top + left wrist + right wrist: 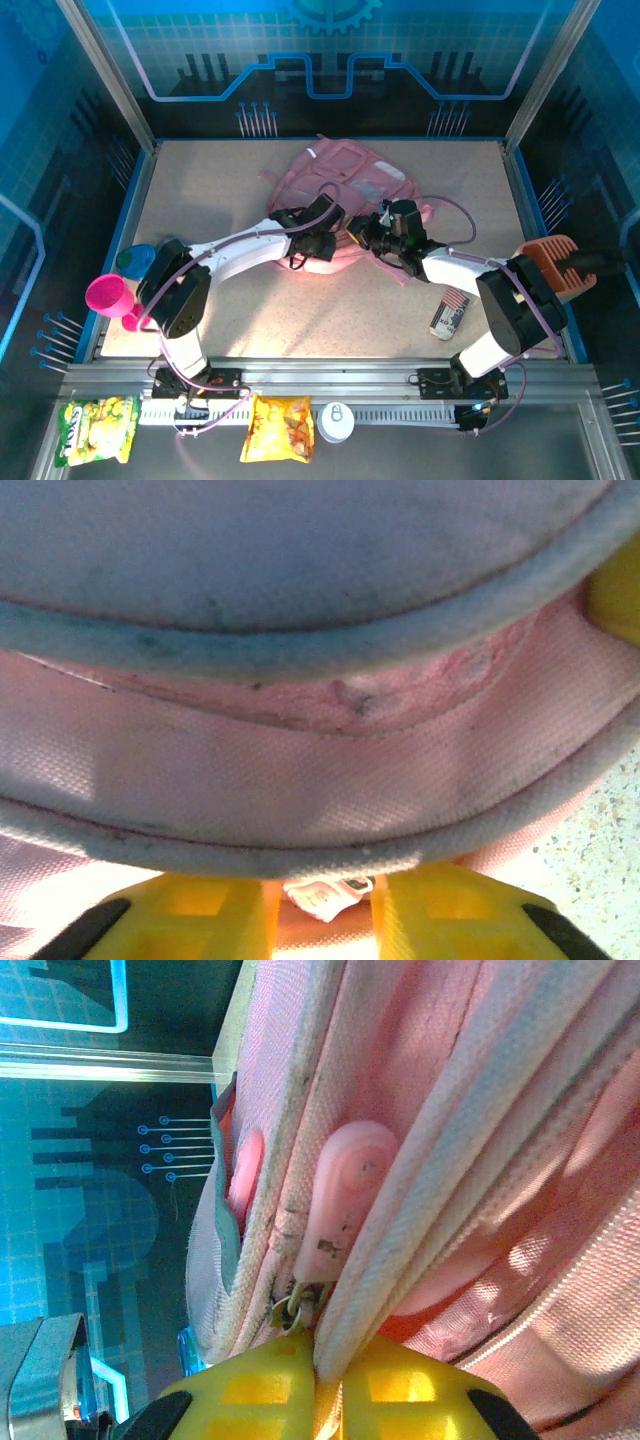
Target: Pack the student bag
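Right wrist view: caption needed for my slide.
Right gripper shut on the edge piping of the pink student bag, beside a zip pull.

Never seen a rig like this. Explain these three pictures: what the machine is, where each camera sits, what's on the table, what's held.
These are two robot arms bolted at the table's near edge, each ending in a two-finger gripper. The wide picture looks down from above and behind them; the other two come from cameras on the wrists, the yellow blocks being each gripper's fingers. On the table lies the pink student bag, with a small packet near the right arm and a pink cup by the left edge. The right gripper is shut on the bag's piped edge. The left gripper has bag fabric between its fingers; whether it pinches, I cannot tell.
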